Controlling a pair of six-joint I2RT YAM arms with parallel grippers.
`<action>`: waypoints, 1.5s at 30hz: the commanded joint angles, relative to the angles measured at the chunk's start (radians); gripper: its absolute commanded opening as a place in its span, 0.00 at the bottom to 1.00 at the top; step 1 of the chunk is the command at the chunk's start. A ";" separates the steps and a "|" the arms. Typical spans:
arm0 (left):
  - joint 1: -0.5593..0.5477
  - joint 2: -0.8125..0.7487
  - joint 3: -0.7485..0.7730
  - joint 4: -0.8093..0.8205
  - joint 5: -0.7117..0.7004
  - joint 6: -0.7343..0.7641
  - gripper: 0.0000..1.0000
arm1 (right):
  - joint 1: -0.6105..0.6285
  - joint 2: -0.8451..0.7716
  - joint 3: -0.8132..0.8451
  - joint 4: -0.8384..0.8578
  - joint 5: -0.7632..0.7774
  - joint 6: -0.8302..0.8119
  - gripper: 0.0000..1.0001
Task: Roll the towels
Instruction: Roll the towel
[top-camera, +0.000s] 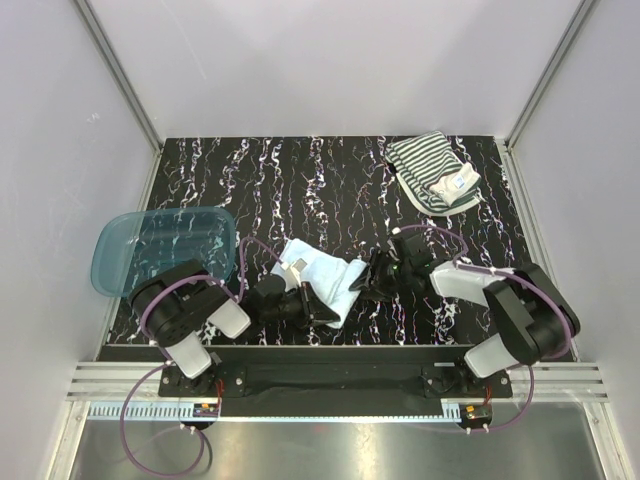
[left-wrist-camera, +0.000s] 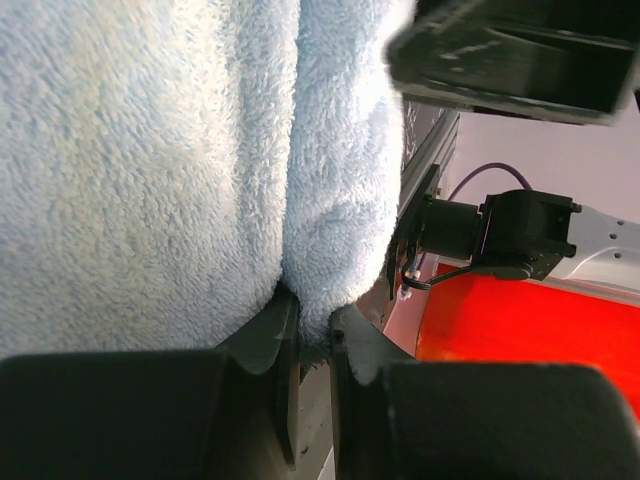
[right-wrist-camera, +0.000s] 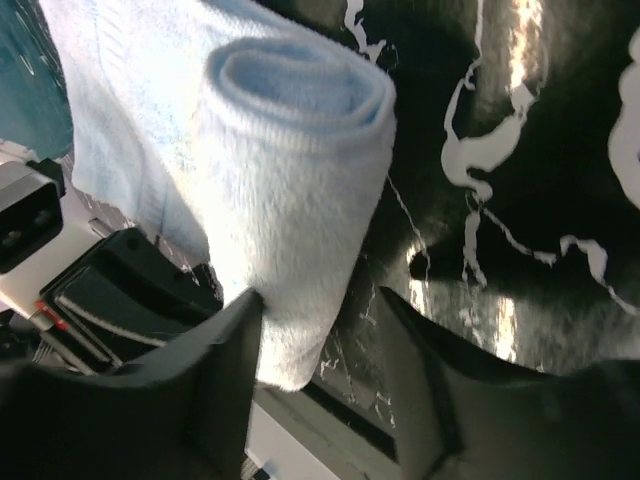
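Partly rolled light blue towel (top-camera: 325, 275) at lower centre, left gripper (left-wrist-camera: 312, 325) pinching its fold, right gripper (right-wrist-camera: 320, 320) parted astride the roll's end, striped towel (top-camera: 432, 172) upper right.

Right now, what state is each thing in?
light blue towel: one end rolled, the rest loose.
striped towel: folded, not rolled, far right.
blue plastic tub: nothing inside.
left pincer: shut on the light blue towel.
right pincer: open, straddling the rolled end.
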 joint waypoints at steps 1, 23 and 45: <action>0.004 0.017 -0.018 0.100 0.005 -0.013 0.00 | 0.021 0.062 0.005 0.131 -0.021 0.020 0.51; -0.088 -0.356 0.252 -0.955 -0.394 0.388 0.67 | 0.042 0.027 0.119 -0.223 0.104 -0.104 0.15; -0.605 -0.094 0.778 -1.277 -1.006 0.678 0.62 | 0.071 0.047 0.315 -0.603 0.198 -0.198 0.11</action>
